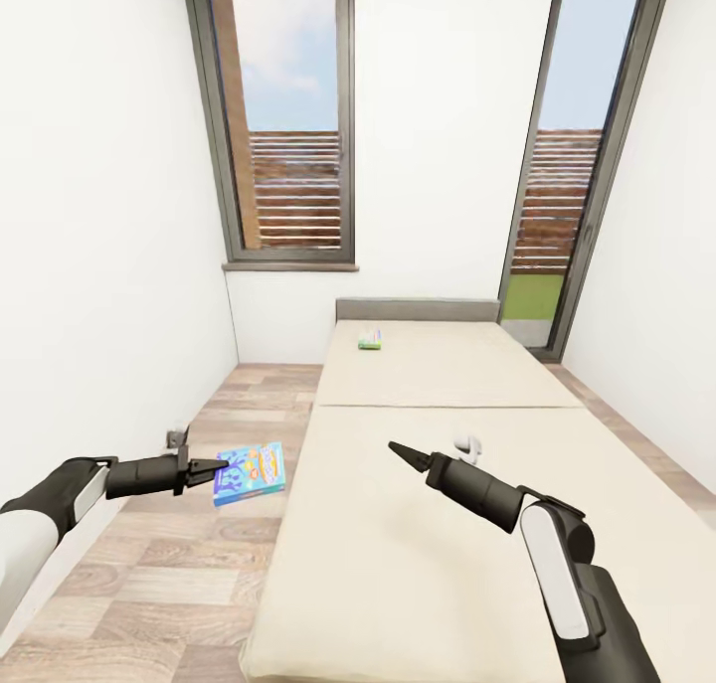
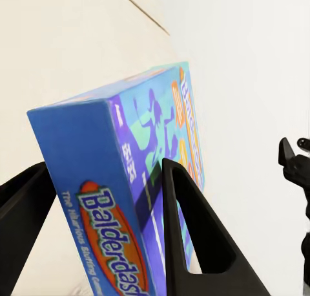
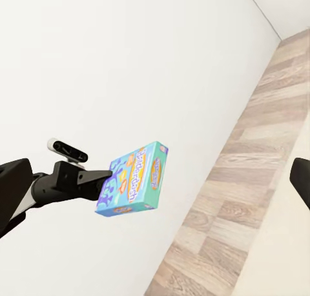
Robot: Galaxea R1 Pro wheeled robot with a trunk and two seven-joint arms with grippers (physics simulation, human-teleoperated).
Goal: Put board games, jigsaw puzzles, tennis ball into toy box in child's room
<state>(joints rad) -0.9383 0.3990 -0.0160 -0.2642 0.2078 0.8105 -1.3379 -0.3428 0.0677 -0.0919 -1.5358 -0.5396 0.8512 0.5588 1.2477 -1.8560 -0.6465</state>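
Pinching only one edge of the blue game [image 1: 250, 472], the left gripper [image 1: 220, 463] risks dropping it; right jaws open, empty.

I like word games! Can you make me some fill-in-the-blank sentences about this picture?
1. The left gripper is holding a ____ board game.
2. The small green board game lies on the ____, near the headboard.
3. The right gripper is holding ____.
4. The held game's cover reads ____.

Missing words: blue; bed; nothing; Balderdash
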